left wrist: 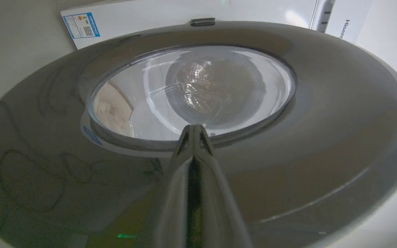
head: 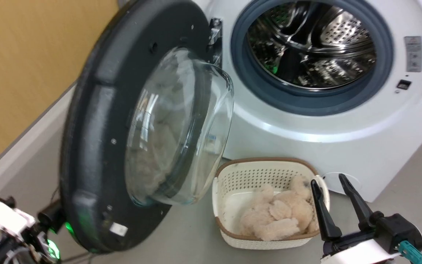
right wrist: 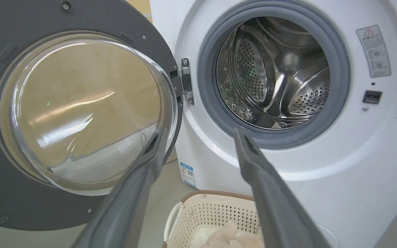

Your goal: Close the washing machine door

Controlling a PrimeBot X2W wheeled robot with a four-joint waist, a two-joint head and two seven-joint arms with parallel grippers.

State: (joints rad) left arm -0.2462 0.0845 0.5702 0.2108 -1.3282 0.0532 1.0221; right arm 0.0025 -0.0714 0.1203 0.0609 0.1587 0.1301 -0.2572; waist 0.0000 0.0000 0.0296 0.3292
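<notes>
washing machine door (head: 97, 146) hangs wide open on its hinge, left of the washing machine (head: 306, 139) porthole. left hand (left wrist: 194, 127) pressed together, tips at the door's outer face (contact unclear). right hand (head: 327, 179) spread, empty, near the laundry basket (head: 255, 172).

Laundry corner — white washing machine (head: 343, 146), laundry basket (head: 255, 176) beside it
</notes>
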